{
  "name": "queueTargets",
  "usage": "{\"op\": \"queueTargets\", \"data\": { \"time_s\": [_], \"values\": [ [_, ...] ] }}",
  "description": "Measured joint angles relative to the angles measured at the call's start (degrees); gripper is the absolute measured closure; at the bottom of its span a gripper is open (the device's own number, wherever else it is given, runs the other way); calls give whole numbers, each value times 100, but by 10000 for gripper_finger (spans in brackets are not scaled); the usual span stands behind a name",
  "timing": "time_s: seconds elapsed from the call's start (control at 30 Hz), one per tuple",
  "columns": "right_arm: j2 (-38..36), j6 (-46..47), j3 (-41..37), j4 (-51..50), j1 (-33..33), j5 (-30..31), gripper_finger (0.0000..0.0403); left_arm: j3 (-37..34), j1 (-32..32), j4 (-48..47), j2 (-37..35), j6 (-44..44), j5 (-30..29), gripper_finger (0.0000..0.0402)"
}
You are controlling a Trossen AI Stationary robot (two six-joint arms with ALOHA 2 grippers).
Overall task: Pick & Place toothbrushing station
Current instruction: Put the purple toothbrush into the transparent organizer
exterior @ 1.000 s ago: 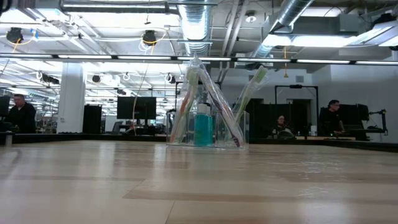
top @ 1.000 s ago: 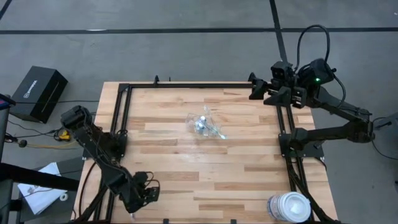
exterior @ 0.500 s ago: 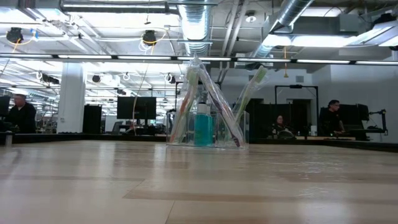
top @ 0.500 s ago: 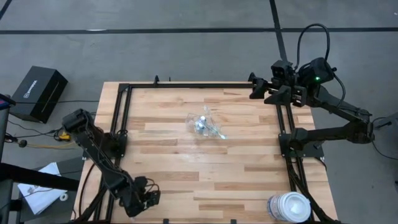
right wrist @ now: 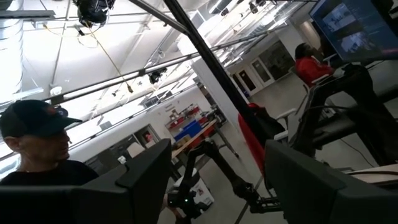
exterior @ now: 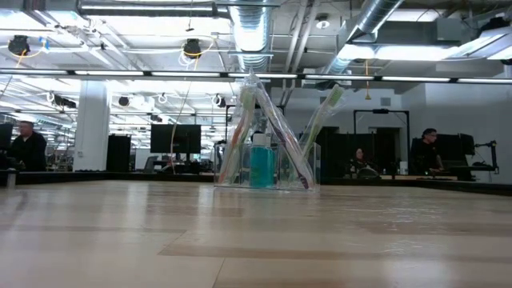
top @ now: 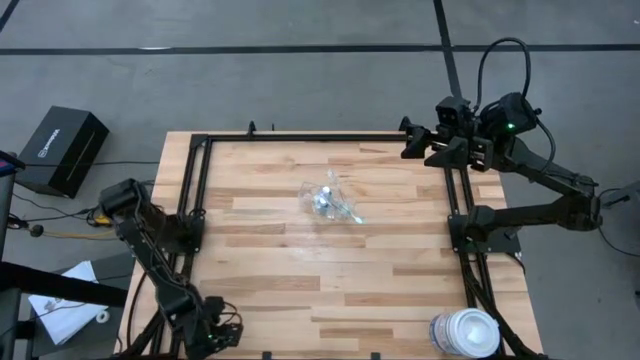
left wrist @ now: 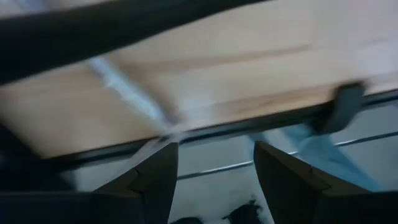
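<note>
The toothbrushing station (top: 330, 200) stands on its base near the middle of the wooden table, a little toward the far side. It is a small clear container (exterior: 268, 164) with several thin toothbrushes (exterior: 280, 136) leaning in it and a teal tube (exterior: 262, 164) upright inside. My left gripper (top: 215, 335) hangs open over the table's near left corner, far from the station; in its wrist view (left wrist: 214, 180) the table's edge shows between the fingers. My right gripper (top: 410, 140) is held high at the far right, open (right wrist: 217, 180) and pointing out into the room.
A large white round tub (top: 465, 332) sits at the near right corner. Black frame rails (top: 195, 180) run along the table's left, far and right sides. A black box (top: 62, 150) lies on the floor to the left. People show in the room behind the table.
My left gripper has gone toward the table's near edge and a little left, sinking slightly and tipping further downward, its fingers still apart. The station has stayed where it was.
</note>
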Motion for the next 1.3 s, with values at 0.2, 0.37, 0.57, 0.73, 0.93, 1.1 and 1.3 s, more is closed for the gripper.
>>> {"op": "queueTargets", "data": {
  "time_s": [0.2,0.37,0.57,0.73,0.93,1.1,1.3],
  "values": [
    [29,-26,0,-9,110,126,154,0,-448,-407,0,-156,520,208],
    [139,46,-3,-28,218,140,154,-7,-433,-906,0,-136,374,233],
    [424,83,-2,-49,395,133,154,-372,-321,-760,52,14,175,244],
    [748,251,-4,-46,538,76,154,-575,-92,-645,207,93,92,229],
    [1053,304,-2,95,609,-199,154,-618,51,-594,459,100,172,219],
    [1128,279,-2,456,539,-199,154,-608,221,-559,527,183,192,248],
    [1073,340,-2,854,374,-197,154,-610,483,-497,546,502,217,353]
  ]
}}
